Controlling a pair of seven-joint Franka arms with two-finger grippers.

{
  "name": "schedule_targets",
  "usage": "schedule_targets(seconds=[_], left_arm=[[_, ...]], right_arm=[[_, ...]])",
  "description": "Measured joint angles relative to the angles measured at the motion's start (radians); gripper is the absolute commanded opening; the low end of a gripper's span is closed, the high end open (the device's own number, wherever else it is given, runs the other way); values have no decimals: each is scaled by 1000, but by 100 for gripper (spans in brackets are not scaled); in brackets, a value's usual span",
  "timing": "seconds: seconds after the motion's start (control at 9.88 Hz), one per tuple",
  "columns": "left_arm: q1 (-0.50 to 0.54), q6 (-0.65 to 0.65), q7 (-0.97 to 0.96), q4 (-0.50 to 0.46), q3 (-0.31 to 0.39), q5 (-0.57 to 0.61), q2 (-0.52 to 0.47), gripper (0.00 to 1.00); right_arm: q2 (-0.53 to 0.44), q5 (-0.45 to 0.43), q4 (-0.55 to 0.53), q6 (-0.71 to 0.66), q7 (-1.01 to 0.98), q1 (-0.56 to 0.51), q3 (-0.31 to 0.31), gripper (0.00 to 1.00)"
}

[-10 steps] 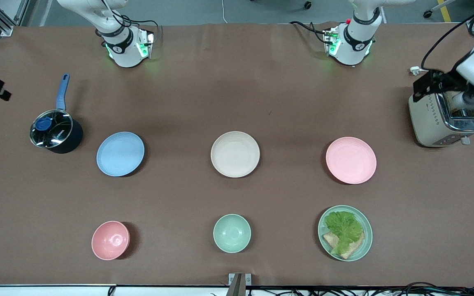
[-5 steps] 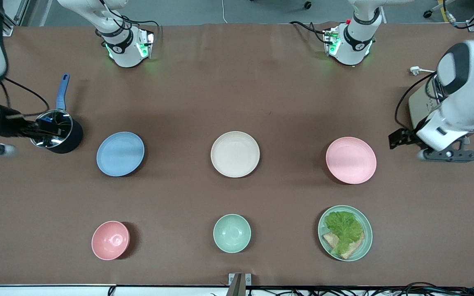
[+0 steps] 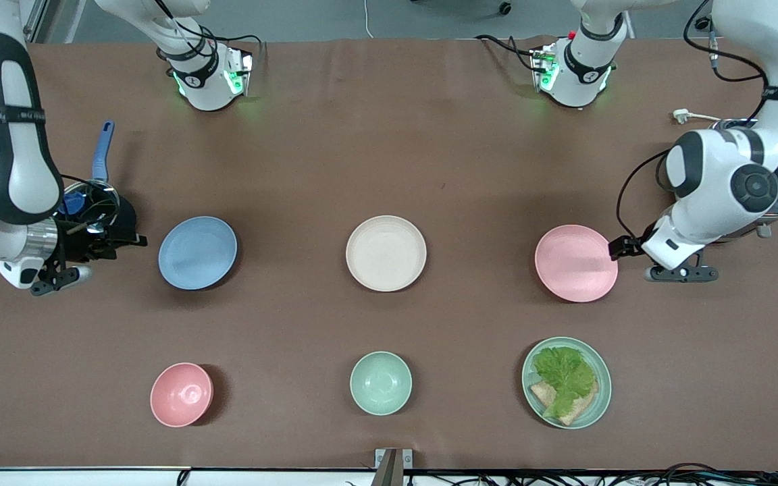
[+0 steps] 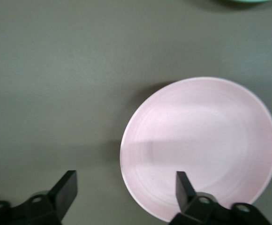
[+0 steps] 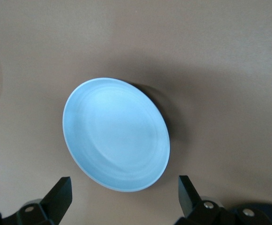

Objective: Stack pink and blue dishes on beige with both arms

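We see three plates in a row across the middle of the table [image 3: 429, 135]: the blue plate [image 3: 197, 252] toward the right arm's end, the beige plate [image 3: 385, 253] in the centre, and the pink plate [image 3: 576, 262] toward the left arm's end, each well apart from the next and none stacked. The left gripper [image 3: 622, 246] hangs at the pink plate's rim on the side toward the left arm's end, and in the left wrist view its fingers [image 4: 185, 186] are spread wide and grasping nothing, one over the plate's edge [image 4: 199, 145] and the other over bare table. The right gripper [image 3: 129, 237] sits just beside the blue plate, between it and the pot [image 3: 95, 214]; in the right wrist view its fingers [image 5: 61, 192] are likewise released and wide apart, with the blue plate [image 5: 116, 134] lying ahead of them and not touched. Nearer the camera we find a second row: a pink bowl [image 3: 181, 394], a green bowl [image 3: 380, 383] and a green plate [image 3: 595, 398] carrying lettuce [image 3: 564, 378] and bread [image 3: 581, 408]. A toaster [image 3: 777, 206] stands at the left arm's end of the table, largely hidden by the left arm [image 3: 720, 182].
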Motion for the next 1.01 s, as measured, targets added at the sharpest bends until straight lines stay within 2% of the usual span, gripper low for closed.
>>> schedule_targets(seconds=[0.1,0.3,0.51,0.81,0.91,1.01], left_arm=[[1,23,7,-3,0,0,34,71],[4,77,11,-5,0,0,91,68],[17,94,15,-5,0,0,120,57],[32,95,21,-4,0,0,128,24],[36,96,23,-4,-1,0,128,11],[37,96,23,-3,-1,0,128,3]], right_arm=[[35,72,-33,31,-106,-4,-30,100],[100,186,-55,65,-193,-10,-58,99],[148,274,-55,102,-203,-8,-56,90],[172,290,-58,115,-203,-6,-55,63],[172,290,-66,117,-203,-5,-55,57],[172,290,-80,120,-210,-3,-55,51]])
